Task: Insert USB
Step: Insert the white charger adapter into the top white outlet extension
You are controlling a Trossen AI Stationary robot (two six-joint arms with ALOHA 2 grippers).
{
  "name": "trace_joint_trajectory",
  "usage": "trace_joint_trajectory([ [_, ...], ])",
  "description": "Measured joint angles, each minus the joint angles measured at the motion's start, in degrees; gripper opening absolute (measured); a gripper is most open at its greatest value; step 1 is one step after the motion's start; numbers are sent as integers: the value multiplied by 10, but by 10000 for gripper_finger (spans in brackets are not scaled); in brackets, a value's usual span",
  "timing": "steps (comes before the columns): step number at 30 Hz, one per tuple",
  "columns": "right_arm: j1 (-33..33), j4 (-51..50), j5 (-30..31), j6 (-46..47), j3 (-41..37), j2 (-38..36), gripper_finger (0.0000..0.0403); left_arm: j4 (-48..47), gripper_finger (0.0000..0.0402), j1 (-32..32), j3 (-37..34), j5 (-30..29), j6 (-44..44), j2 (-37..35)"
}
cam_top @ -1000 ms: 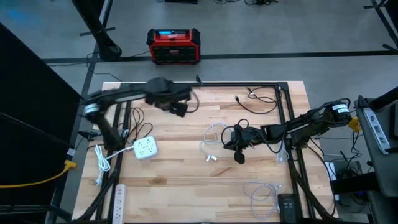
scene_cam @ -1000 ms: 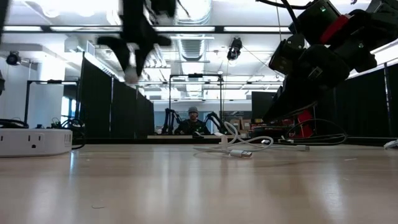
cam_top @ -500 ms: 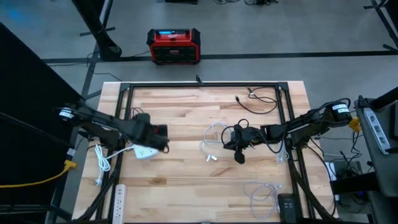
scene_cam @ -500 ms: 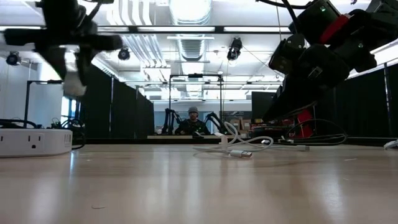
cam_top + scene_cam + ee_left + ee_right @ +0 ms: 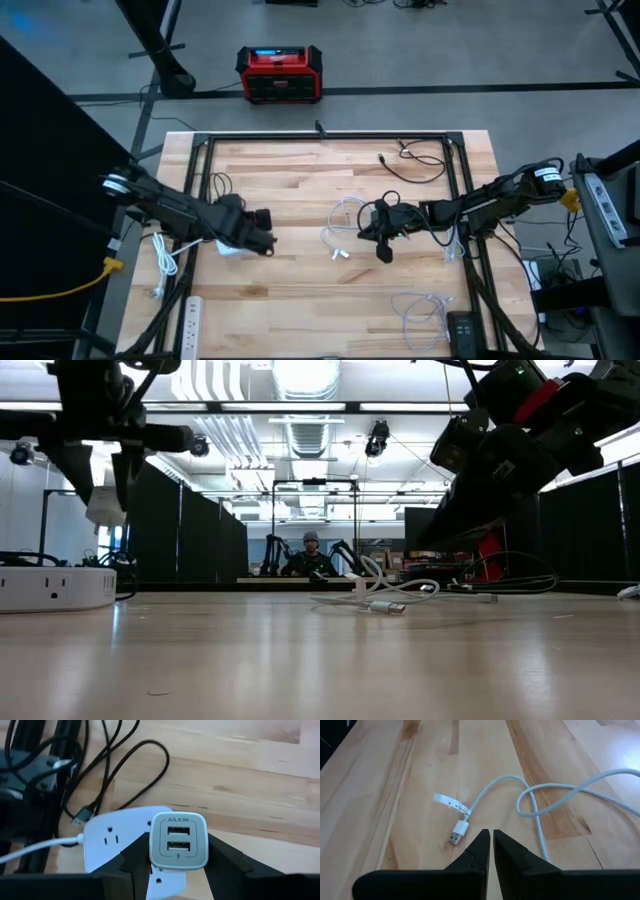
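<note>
My left gripper (image 5: 262, 240) is shut on a white two-port USB charger (image 5: 178, 840) and hovers just above a white power hub (image 5: 117, 840) at the table's left; the hub (image 5: 55, 588) lies flat on the wood. A white USB cable (image 5: 345, 225) lies loosely coiled at the table's middle, its plug (image 5: 456, 837) flat on the wood. My right gripper (image 5: 491, 837) is shut, empty, a little above the table just short of that plug. My left gripper pinches the charger's two opposite sides (image 5: 152, 851) between its two fingers (image 5: 220, 860). The fingers slant steeply down from above. The face with the two USB ports looks back at the wrist. The charger (image 5: 105, 510) hangs clear of the hub and the table.
A black cable (image 5: 120, 770) loops beside the hub. Another black cable (image 5: 410, 165) lies at the far right, a white cable (image 5: 420, 310) and a black device (image 5: 462, 330) at the near right, a power strip (image 5: 190, 315) at the near left. A person (image 5: 310, 555) sits far behind.
My left gripper has swung from the table's far side toward its left and near edge and come down over the power hub, rolling its wrist, with the charger still in its fingers. In the last half second it has only shifted a little.
</note>
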Motion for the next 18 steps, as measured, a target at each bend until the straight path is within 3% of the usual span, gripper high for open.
trace_joint_trajectory([
  [9, 0, 0, 0, -12, 0, 0, 8, -1, 141, -23, -1, 29, -60, 94],
  [18, 0, 0, 0, -12, 0, 0, 8, -46, 141, -21, -1, 10, -64, 101],
])
